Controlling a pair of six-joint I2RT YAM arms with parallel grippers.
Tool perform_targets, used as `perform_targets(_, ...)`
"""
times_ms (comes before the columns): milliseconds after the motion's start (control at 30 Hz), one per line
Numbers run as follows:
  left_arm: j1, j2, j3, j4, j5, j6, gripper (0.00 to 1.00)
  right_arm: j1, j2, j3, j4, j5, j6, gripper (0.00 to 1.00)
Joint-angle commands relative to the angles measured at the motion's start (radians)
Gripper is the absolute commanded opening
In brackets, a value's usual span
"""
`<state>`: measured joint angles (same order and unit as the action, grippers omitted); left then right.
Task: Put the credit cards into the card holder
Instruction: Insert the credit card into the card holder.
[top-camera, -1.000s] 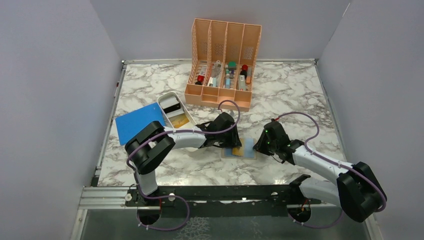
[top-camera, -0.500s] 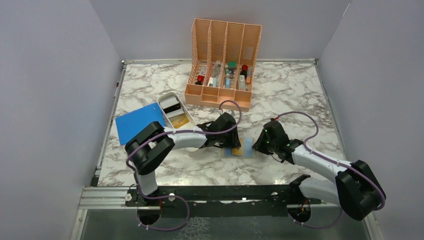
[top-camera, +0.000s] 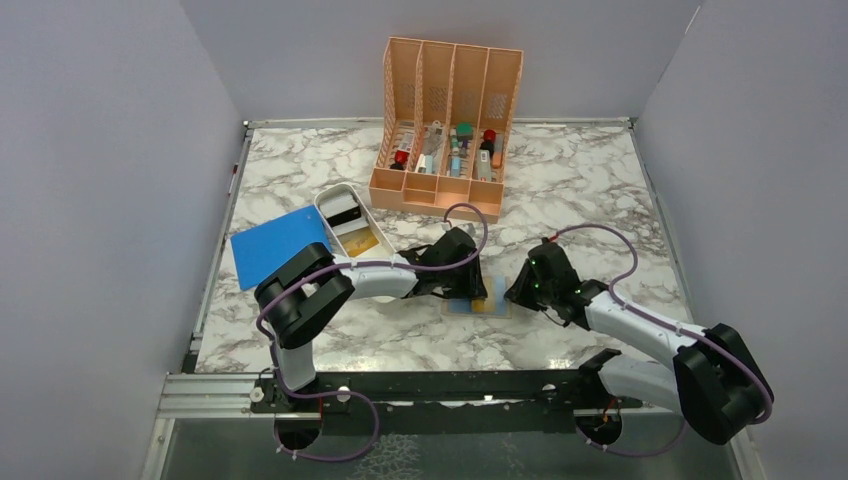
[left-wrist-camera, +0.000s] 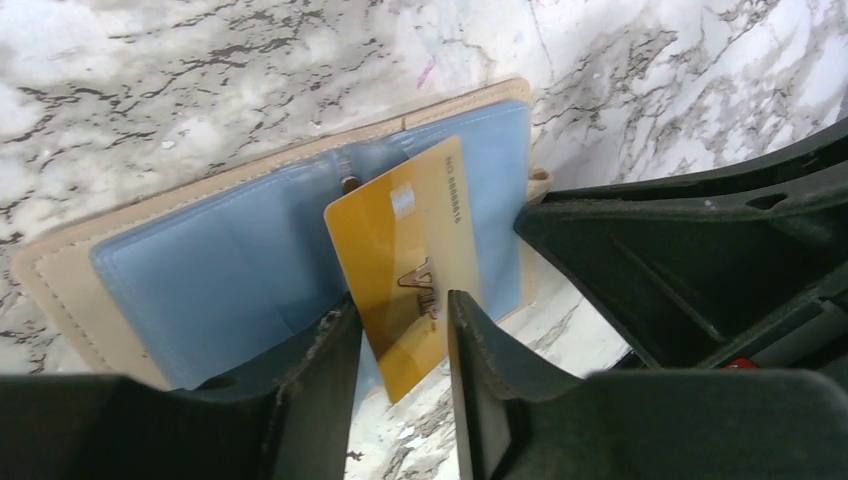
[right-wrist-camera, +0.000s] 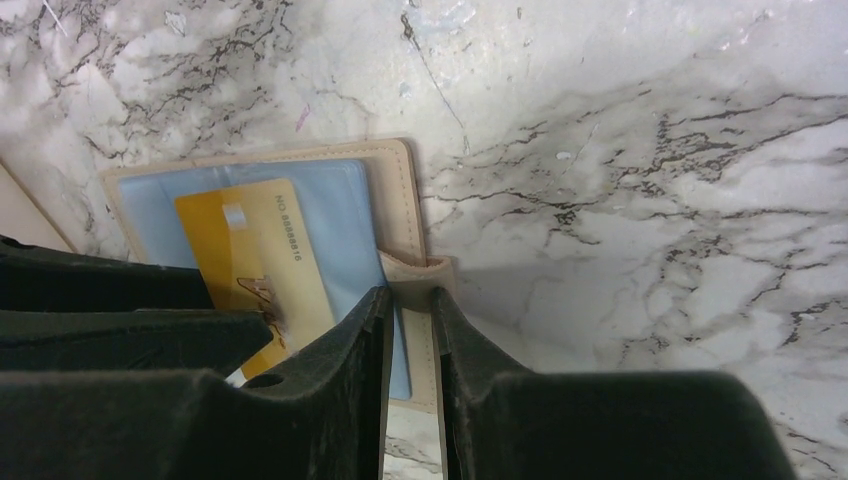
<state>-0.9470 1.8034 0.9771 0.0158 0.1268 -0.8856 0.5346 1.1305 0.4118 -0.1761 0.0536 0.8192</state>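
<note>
The tan card holder (top-camera: 492, 308) lies open on the marble between the two arms, its clear blue-tinted sleeves up (left-wrist-camera: 200, 270) (right-wrist-camera: 395, 190). My left gripper (top-camera: 466, 288) (left-wrist-camera: 400, 315) is partly open around a gold-yellow credit card (left-wrist-camera: 405, 235) that stands slanted over the holder's right sleeve. The card's lower corner hangs past the holder's edge. The card also shows in the right wrist view (right-wrist-camera: 260, 240). My right gripper (top-camera: 520, 290) (right-wrist-camera: 408, 300) is shut on the holder's tan snap tab (right-wrist-camera: 415, 272) at its right edge. No blue card is in view.
A white oblong tray (top-camera: 330, 200) holding a black and a yellow item stands left of the holder. A large blue sheet (top-camera: 278, 243) lies further left. An orange slotted rack (top-camera: 447, 120) with small items stands at the back. Grey walls close in the table.
My left gripper has edged a little to the right over the holder with the gold card and now covers more of it. The right gripper has stayed put.
</note>
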Motion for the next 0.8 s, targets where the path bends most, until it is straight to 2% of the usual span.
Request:
perform_targets(0,-0.012,0.009,0.045,-0.026,0.008,0.021,0.42,0.001,-0.026,-0.033,-0.056,-0.056,0.027,0.25)
perform_targets(533,-0.009,-0.041,0.061,-0.103,-0.098,0.058,0.45,0.001,-0.030,-0.038,-0.058,-0.040,0.015,0.25)
perform_targets(767,-0.014,-0.009,0.078,-0.075,-0.056,0.054,0.44,0.001,-0.030,-0.035,-0.057,-0.044,0.012,0.25)
